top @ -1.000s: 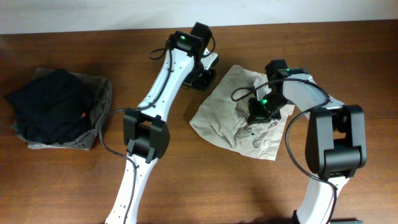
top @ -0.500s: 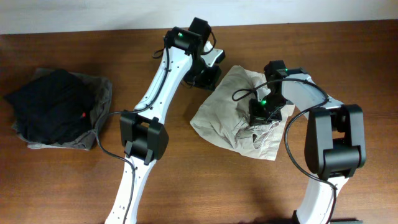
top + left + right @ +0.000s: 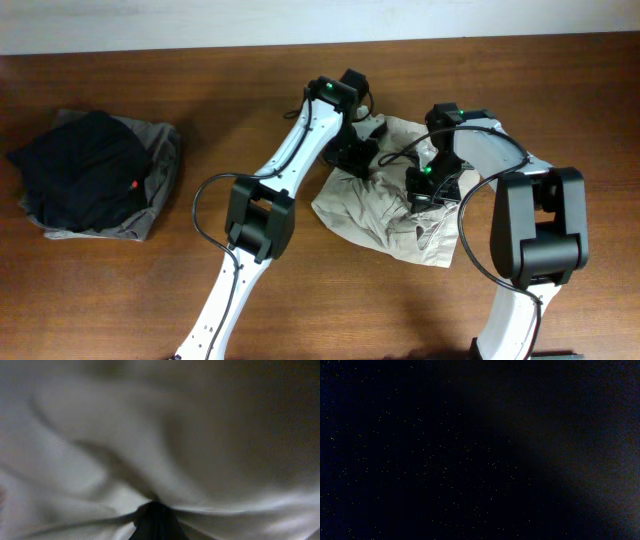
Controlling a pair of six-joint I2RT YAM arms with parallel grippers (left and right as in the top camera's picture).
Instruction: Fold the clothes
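The beige shorts lie crumpled on the table right of centre. My left gripper is down on their upper left part. In the left wrist view the cloth fills the frame and its folds run together at my dark fingertips, but the jaws are shut empty, pressing on it. My right gripper is pressed into the middle of the shorts, with wrinkles gathered round it. The right wrist view is all black, so its jaws are hidden.
A black garment lies on a grey garment at the far left of the wooden table. The table's back edge meets a pale wall along the top.
My left arm has swung right and down from beside the shorts' upper left corner onto the cloth, and that corner has folded inward. My right gripper has barely moved.
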